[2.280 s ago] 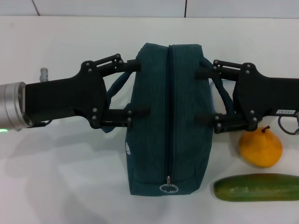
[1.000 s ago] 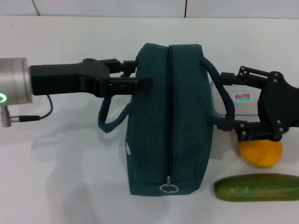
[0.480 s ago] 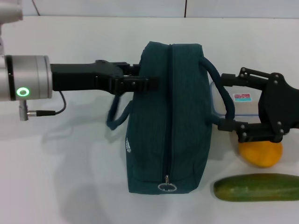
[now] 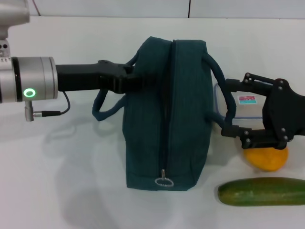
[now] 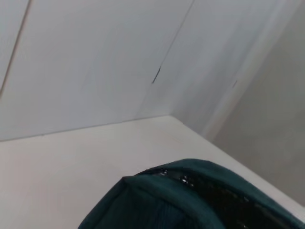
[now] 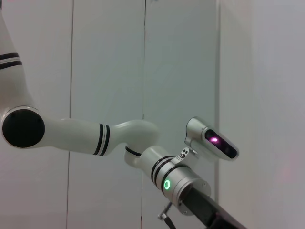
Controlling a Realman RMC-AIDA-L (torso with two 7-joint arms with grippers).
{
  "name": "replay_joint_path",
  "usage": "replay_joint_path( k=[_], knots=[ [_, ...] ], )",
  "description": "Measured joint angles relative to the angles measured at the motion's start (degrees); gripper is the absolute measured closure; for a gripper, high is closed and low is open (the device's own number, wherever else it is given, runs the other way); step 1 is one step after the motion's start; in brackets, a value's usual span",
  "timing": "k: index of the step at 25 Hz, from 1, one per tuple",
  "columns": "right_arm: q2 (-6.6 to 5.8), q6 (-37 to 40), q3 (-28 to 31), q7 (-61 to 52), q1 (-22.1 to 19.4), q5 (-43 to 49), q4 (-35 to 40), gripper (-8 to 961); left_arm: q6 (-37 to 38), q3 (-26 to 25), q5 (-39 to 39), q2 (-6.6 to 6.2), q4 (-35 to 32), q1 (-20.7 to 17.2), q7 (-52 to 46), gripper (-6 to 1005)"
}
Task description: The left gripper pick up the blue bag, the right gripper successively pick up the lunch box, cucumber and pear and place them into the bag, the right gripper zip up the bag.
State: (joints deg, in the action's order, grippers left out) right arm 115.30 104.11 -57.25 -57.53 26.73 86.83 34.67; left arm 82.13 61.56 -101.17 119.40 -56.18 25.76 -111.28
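While the blue bag (image 4: 167,114) stood on the white table (image 4: 71,181), you had the left gripper (image 4: 138,80) clamped narrow on the bag's left panel, at the upper part of the bag's left side. Its fingers were turned edge-on and pressed into the fabric there. The bag's top zipper (image 4: 169,109) was open along its upper part, with the silver ring pull (image 4: 163,181) at the end nearest the robot. In the left wrist view only a corner of the bag (image 5: 190,200) showed, seen against a pale wall.

Your right gripper (image 4: 233,107) stood just to the right of the bag with its fingers spread wide, holding nothing. One fingertip lay near the bag's right handle (image 4: 224,90); the other sat lower beside the bag's right side. Between those fingers, the lunch box (image 4: 240,102), clear with a small label, rested on the table just right of the bag. The pear (image 4: 267,158) lay right of the bag, partly covered by the right gripper's body. The cucumber (image 4: 261,191) lay lengthwise at the bag's near right corner, apart from the bag and just below the pear.
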Motion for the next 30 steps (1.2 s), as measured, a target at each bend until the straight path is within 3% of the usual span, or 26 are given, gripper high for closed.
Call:
replay_joint_path(
  k=[3,15,20,26,30],
  knots=[
    [0.0,0.05,0.02,0.01,-0.2,0.0,-0.66,111,0.21,-0.08,0.88,-0.03,0.0,-0.07,-0.07,711],
    [0.1,-0.4,0.04,0.11,-1.8,-0.91,-2.21,112,1.79,-0.7,0.72,-0.67,0.17,-0.25,-2.24,937],
    [0.17,-3.22,0.04,2.61,-1.41,-10.08,-12.55,112,1.83,-1.51,0.85,-0.34,0.21,-0.54,-2.01,940],
    [0.85,-4.26,0.04,9.98,-1.3,-31.57,-32.61,112,1.74,-1.51,0.76,-0.12,0.2,-0.77,-0.36,945],
    [0.88,-4.92,0.17,7.42,-0.94,-36.76,-38.22,112,1.73,-1.24,0.59,-0.05,0.19,-0.67,-0.12,951]
  ],
)
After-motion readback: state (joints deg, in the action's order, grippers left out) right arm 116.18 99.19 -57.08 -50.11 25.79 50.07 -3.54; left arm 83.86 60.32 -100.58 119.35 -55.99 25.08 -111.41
